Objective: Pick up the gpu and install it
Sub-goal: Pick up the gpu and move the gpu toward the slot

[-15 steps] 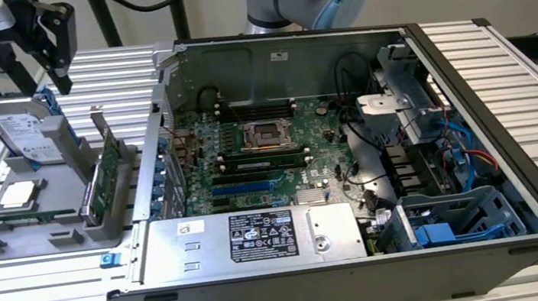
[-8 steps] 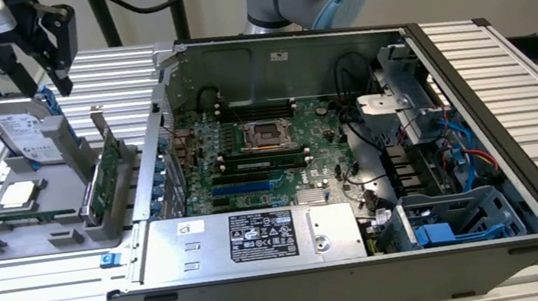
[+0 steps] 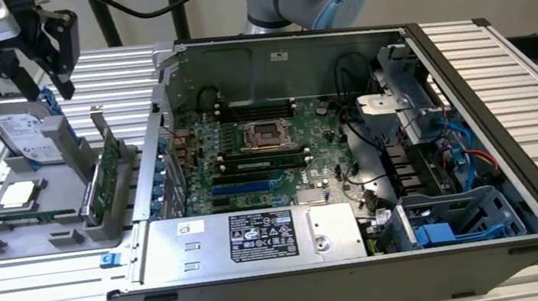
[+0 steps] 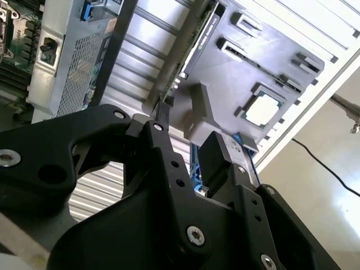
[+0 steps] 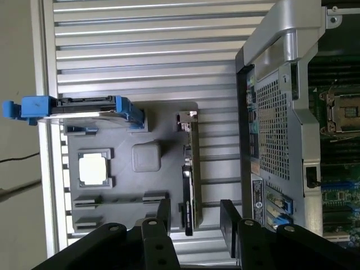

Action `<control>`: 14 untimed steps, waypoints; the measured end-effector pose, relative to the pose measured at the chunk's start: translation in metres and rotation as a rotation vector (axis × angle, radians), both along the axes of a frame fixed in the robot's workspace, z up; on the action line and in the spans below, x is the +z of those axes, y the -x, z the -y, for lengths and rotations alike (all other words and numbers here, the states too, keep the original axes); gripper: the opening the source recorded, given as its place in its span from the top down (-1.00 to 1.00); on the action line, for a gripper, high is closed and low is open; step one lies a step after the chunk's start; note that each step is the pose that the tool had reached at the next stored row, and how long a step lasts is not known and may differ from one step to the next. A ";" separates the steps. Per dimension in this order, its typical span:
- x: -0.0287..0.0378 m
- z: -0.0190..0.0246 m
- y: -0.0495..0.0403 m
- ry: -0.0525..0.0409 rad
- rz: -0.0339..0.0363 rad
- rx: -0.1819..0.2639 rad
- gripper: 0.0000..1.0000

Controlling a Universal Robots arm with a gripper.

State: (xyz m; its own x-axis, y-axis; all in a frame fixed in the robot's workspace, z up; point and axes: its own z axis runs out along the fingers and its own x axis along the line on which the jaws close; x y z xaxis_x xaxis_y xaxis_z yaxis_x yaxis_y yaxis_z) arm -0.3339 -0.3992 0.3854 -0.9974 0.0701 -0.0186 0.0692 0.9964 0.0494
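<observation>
Well up in the exterior view's upper left, the gripper hangs open and empty. The gpu stands on edge in the gray tray, below the gripper and slightly toward the right, untouched, just beside the computer case.

Open computer case beside grey tray holding blue-railed hard drive

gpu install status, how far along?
Done: nothing yet. The gpu stands upright in the grey holder beside the case. In hand: nothing. The gripper hangs open above the holder, clear of the gpu. Left: both the pick and the install. The motherboard has no card standing in its slots.
</observation>
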 end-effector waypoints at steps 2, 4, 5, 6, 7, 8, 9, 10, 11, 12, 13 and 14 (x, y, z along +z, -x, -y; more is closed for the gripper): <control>-0.0010 0.0007 0.0000 0.0001 -0.0005 0.000 -1.00; -0.0025 0.0017 0.0000 -0.0001 -0.0020 0.000 -1.00; -0.0031 0.0022 0.0000 0.0000 -0.0031 0.000 -1.00; -0.0038 0.0028 0.0000 0.0000 -0.0042 0.000 -1.00; -0.0045 0.0033 0.0000 0.0000 -0.0053 0.000 -1.00; -0.0052 0.0037 0.0000 -0.0001 -0.0062 0.000 -1.00; -0.0058 0.0042 -0.0001 0.0000 -0.0072 0.000 -1.00; -0.0065 0.0046 -0.0001 0.0000 -0.0082 0.000 -1.00; -0.0072 0.0049 0.0000 0.0000 -0.0091 0.000 -1.00; -0.0078 0.0051 0.0000 0.0000 -0.0100 0.000 -1.00; -0.0084 0.0052 0.0000 0.0000 -0.0109 0.000 -1.00; -0.0091 0.0054 0.0000 0.0000 -0.0116 0.000 -1.00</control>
State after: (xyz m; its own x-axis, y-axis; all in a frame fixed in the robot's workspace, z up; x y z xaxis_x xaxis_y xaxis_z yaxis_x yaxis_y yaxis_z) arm -0.3338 -0.4046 0.3763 -0.9975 0.0702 -0.0071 0.0698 0.9964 0.0485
